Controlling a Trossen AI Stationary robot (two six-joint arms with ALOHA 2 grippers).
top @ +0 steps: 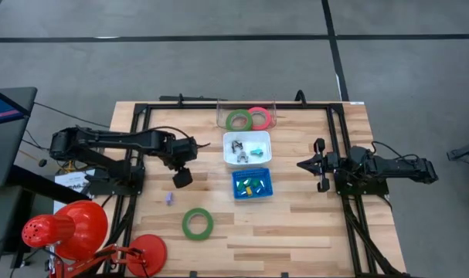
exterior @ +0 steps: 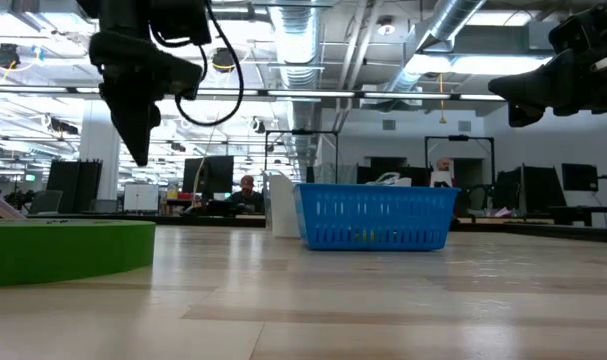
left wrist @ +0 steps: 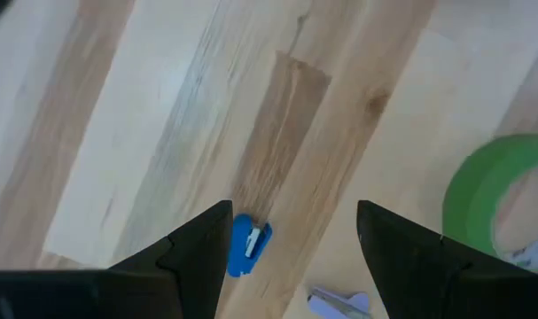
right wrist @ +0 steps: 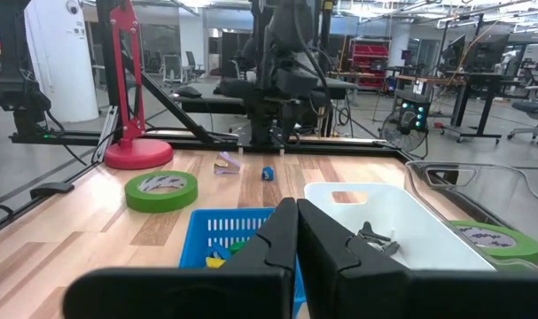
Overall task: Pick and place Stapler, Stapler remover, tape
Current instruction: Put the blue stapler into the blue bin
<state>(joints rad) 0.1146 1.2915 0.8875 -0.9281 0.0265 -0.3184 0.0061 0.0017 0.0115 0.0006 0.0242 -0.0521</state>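
Note:
My left gripper (left wrist: pixel 292 213) (top: pixel 181 177) hangs open above the left part of the table, fingers pointing down. Below it a small blue piece (left wrist: pixel 248 244) lies on the wood beside one finger, untouched. A small purple-white piece (left wrist: pixel 339 304) (top: pixel 169 199) lies close by. One green ring of tape (top: pixel 197 223) (left wrist: pixel 503 199) lies flat toward the near edge. A second green ring (top: pixel 239 120) and a pink-red ring (top: pixel 258 117) lie in a clear container at the far edge. My right gripper (top: pixel 301 164) (right wrist: pixel 297 213) waits shut at the right, held level above the table.
A white tray (top: pixel 247 158) with metal pieces stands mid-table, with a blue basket (top: pixel 252 194) of small coloured pieces just near of it. A red lamp (top: pixel 72 232) stands at the near left corner. Bare wood lies around the near green ring.

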